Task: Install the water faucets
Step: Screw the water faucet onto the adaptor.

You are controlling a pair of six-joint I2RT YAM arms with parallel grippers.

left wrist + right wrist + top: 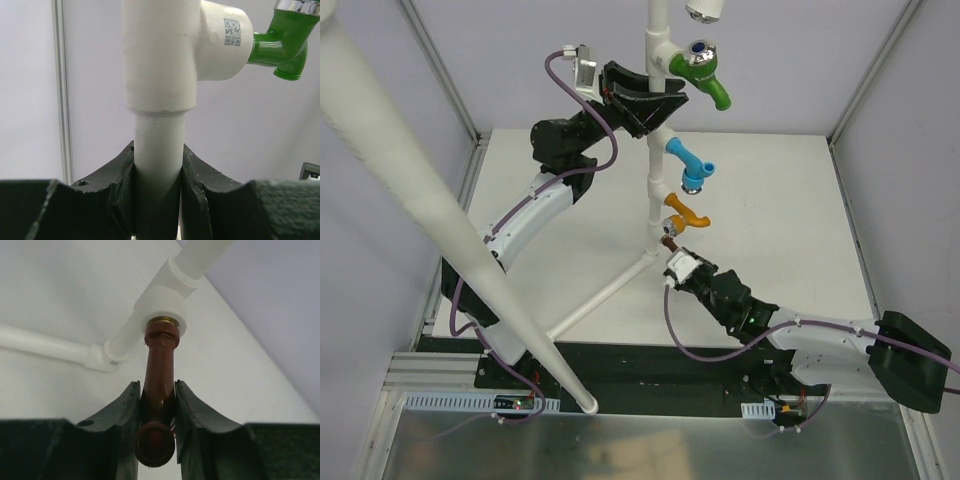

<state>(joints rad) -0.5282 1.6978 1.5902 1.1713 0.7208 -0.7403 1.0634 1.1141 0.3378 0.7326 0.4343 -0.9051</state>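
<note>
Three faucets stick out to the right of the upright white pipe [656,170]: green [705,75] at the top, blue [690,162] below it, then orange [686,213]. My left gripper [658,112] is shut on the pipe [157,150] just under the white tee [220,45] that carries the green faucet [282,47]. The brown faucet [160,370] sits with its threaded end in a white fitting [162,305] low on the frame. My right gripper [156,390] is shut on its body, spout mouth toward the camera. From above, only a sliver of the brown faucet [669,243] shows at the right gripper [672,252].
A thick white pipe [440,200] crosses the left foreground diagonally, close to the top camera. The frame's base pipe [605,292] runs along the table toward the near left. White walls enclose the table on three sides. Another white fitting [705,10] sits at the top edge.
</note>
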